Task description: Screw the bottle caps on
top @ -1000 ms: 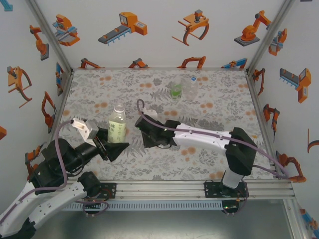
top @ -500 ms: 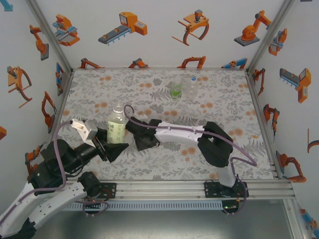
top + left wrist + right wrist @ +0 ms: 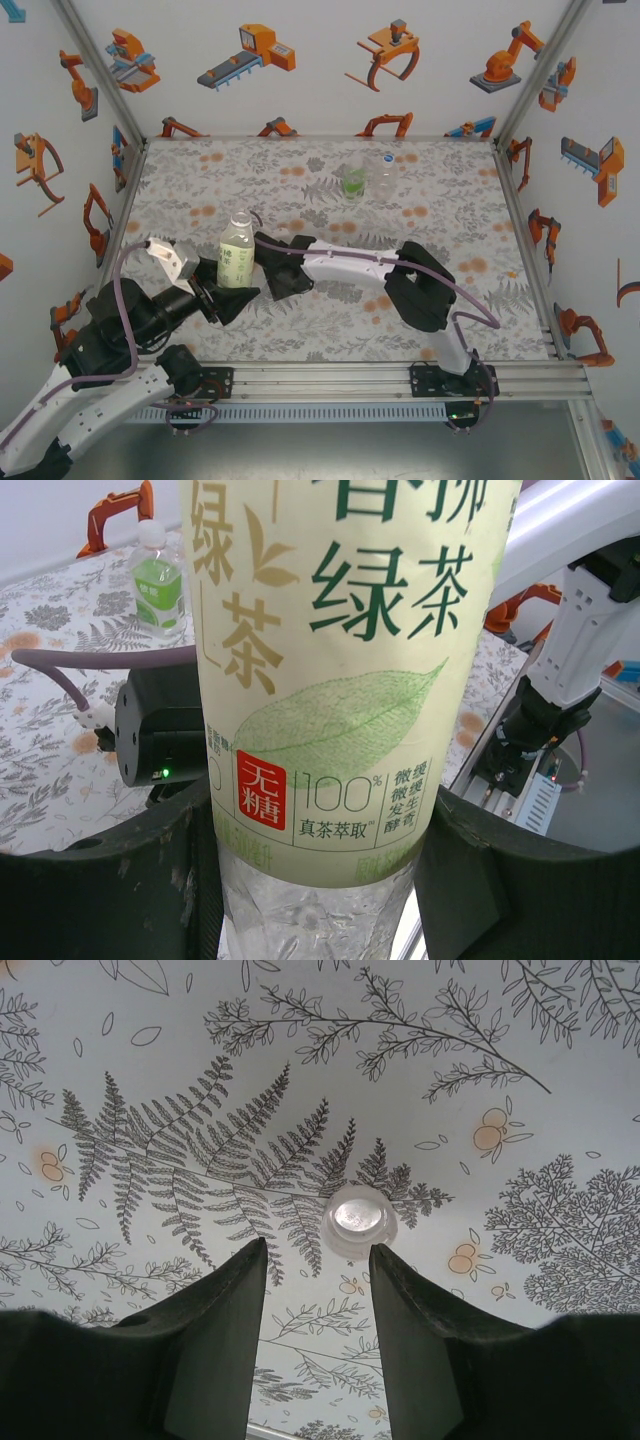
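Bottle (image 3: 345,620), label (image 3: 340,740) 绿茶, 无糖, 100% 真茶萃取, clamped in left end effector (image 3: 315,880)

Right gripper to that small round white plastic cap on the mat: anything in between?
Nothing visible. The small round white plastic cap lies on the bare fern-patterned table mat, just beyond the parted fingertips of the right gripper and slightly off the gap's centre line.

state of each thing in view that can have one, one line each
left end effector, shut on the tea bottle
tea bottle, upright, neck looks uncapped
right end effector, open, holding nothing
cap, lying loose just ahead of the right end effector
green bottle, upright, white cap on
clear bottle, upright, cap state unclear
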Controlling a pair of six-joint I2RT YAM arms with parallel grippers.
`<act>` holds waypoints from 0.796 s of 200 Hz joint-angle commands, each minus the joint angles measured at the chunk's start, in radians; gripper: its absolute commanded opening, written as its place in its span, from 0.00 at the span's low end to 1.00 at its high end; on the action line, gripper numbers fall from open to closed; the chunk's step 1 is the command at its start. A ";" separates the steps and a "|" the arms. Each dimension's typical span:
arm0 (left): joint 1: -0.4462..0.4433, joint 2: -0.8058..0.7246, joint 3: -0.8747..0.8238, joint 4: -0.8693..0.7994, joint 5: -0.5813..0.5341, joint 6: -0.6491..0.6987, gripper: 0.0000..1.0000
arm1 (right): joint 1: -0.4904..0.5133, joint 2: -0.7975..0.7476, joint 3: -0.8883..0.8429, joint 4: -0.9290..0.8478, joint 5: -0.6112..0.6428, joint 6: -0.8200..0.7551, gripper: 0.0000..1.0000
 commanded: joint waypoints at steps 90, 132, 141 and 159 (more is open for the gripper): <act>-0.001 0.022 0.023 0.023 -0.009 0.005 0.13 | -0.014 0.040 0.046 -0.054 0.028 -0.028 0.46; -0.002 0.026 0.028 0.021 -0.006 0.004 0.13 | -0.015 0.049 0.046 -0.056 0.028 -0.031 0.46; -0.001 0.029 0.030 0.022 -0.008 0.005 0.13 | -0.015 0.048 0.045 -0.056 0.028 -0.032 0.46; -0.001 0.032 0.032 0.024 -0.008 0.006 0.13 | -0.016 0.052 0.047 -0.059 0.026 -0.031 0.46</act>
